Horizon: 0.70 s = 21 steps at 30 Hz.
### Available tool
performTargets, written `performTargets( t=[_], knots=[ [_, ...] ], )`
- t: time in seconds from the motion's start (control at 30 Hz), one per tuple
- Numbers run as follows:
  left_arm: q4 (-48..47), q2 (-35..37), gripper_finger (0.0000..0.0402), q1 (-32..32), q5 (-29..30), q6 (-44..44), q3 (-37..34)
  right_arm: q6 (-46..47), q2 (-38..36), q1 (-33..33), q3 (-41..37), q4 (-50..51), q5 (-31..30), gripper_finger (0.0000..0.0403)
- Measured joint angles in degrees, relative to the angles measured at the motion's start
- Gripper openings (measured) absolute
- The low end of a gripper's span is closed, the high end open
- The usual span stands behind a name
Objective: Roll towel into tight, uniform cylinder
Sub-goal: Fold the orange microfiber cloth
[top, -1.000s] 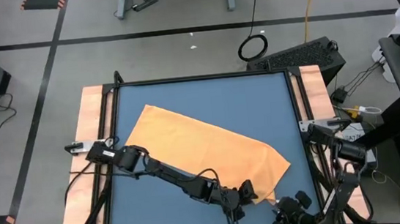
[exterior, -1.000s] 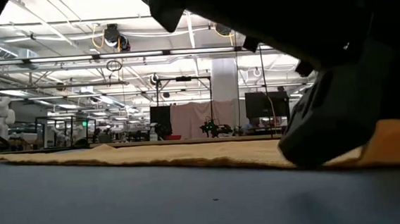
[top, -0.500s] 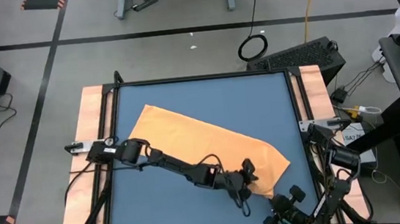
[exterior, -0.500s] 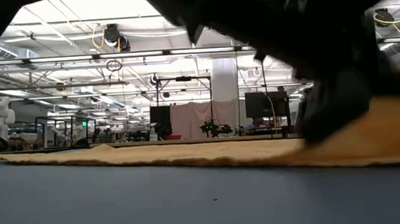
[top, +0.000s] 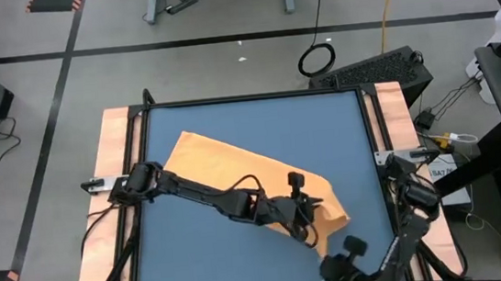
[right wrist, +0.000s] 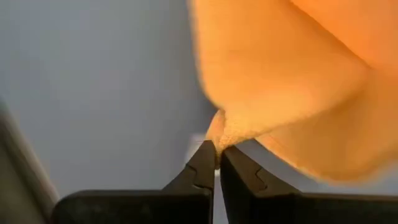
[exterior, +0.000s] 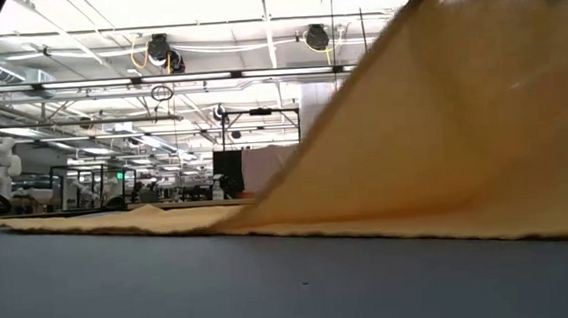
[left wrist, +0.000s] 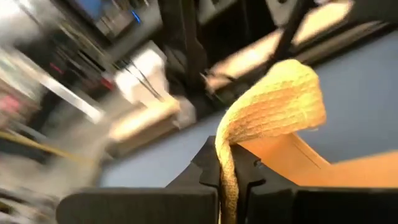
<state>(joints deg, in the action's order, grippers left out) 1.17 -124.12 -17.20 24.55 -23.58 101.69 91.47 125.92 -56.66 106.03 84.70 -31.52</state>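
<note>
High view shows the towel (top: pixel 235 174) lying slantwise across the blue table (top: pixel 199 275), its far corner toward the table's back-left and its near-right end lifted and folded over. My left gripper (top: pixel 305 207) is on that raised end, just inside the towel's near edge, and my left wrist view shows the two fingers pressed together with a fold of yellow terry between them, the cloth arching up over the tips. My right gripper (top: pixel 336 266) sits at the table's near-right edge, below the towel's lowest corner; its wrist view has the fingers pinched on a small tuck of the same cloth.

Low view shows the lifted part rising as a steep sheet from the table while the rest lies flat.

To do this step well, I judge both pinches should travel together, level and parallel to the towel's short edge, so the first turn lands straight. I would keep the cloth taut between my claws, lay the edge down close on itself, and avoid dragging the flat part askew.
</note>
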Motion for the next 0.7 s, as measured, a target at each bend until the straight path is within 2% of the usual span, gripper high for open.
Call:
performTargets(
  t=[0.07,0.17,0.33,0.53,0.7],
  knots=[
    [-4.95,0.11,0.0006,0.31,-3.92,6.25,-0.01,-5.67,2.08,0.82,0.84,-2.14,0.44,0.0006],
    [-10.03,-0.45,0.0006,0.12,-8.99,12.33,-0.06,-8.12,4.47,0.95,1.34,-2.22,2.75,0.0006],
    [-14.52,-2.88,0.0006,-1.51,-9.99,14.71,-0.05,-6.74,4.55,-0.90,1.42,-2.01,3.26,0.0021],
    [-15.09,-3.32,0.0006,-2.61,-9.99,15.81,-0.09,-3.69,-0.18,-3.60,5.25,-0.44,3.53,0.0088],
    [-15.16,-3.43,0.0006,-3.06,-10.15,18.28,-0.09,0.51,-4.00,-3.74,7.99,5.48,12.33,0.0140]
  ],
)
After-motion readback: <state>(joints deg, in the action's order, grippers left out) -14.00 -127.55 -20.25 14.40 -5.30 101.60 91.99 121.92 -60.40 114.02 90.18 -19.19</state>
